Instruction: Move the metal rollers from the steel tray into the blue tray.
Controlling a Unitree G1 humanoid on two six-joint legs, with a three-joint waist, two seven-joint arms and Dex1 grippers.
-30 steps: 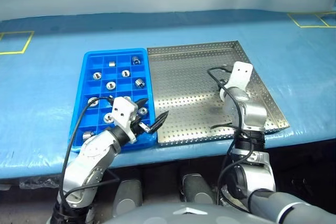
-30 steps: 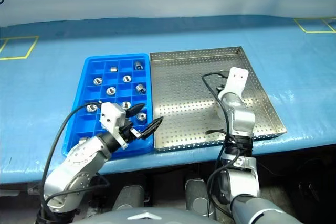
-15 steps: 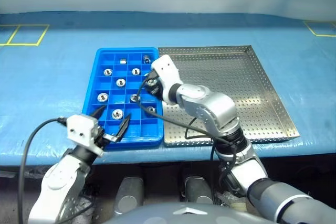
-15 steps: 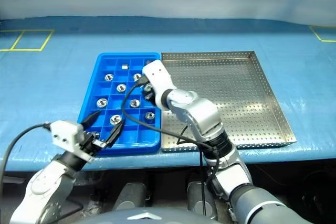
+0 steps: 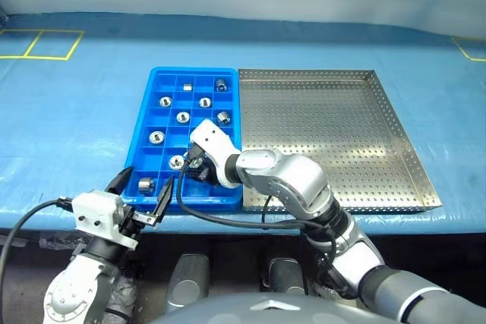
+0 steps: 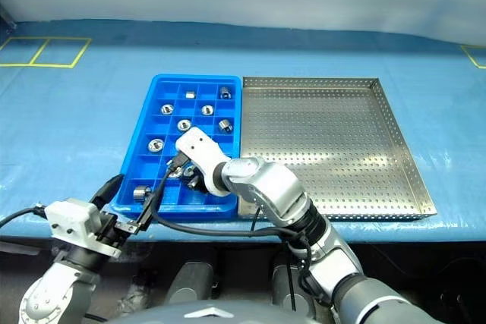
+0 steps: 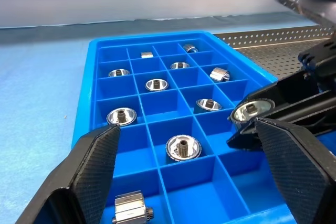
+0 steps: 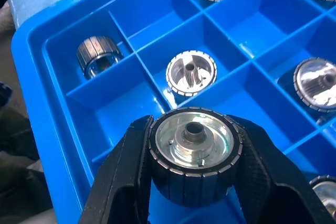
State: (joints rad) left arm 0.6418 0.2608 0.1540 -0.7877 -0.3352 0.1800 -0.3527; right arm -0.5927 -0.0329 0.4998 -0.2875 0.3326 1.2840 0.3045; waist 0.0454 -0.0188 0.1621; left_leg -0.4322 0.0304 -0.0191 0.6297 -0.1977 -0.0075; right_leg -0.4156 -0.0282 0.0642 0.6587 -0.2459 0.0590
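So my right gripper [image 8: 191, 182] is clamped tight on one of the metal rollers [image 8: 192, 153], flat face with the center hole pointing back at my wrist camera. I'm holding it over the near end of the blue tray [image 5: 156, 85], above the near rows of compartments. Right under it there's an empty cell, and the cell just beyond has a roller sitting hole-up [image 8: 191, 72]. Another one lies on its side in the near left corner compartment [image 5: 146, 184]. The rest of the rollers are spread through the middle and far cells, one per square as far as I can see.

The steel tray [image 5: 395, 123] sits touching the blue tray's right side, perforated bottom bare.

My left gripper [image 5: 142, 196] hangs at the near left corner of the blue tray, fingers [image 7: 92, 169] spread wide apart, gripping nothing.
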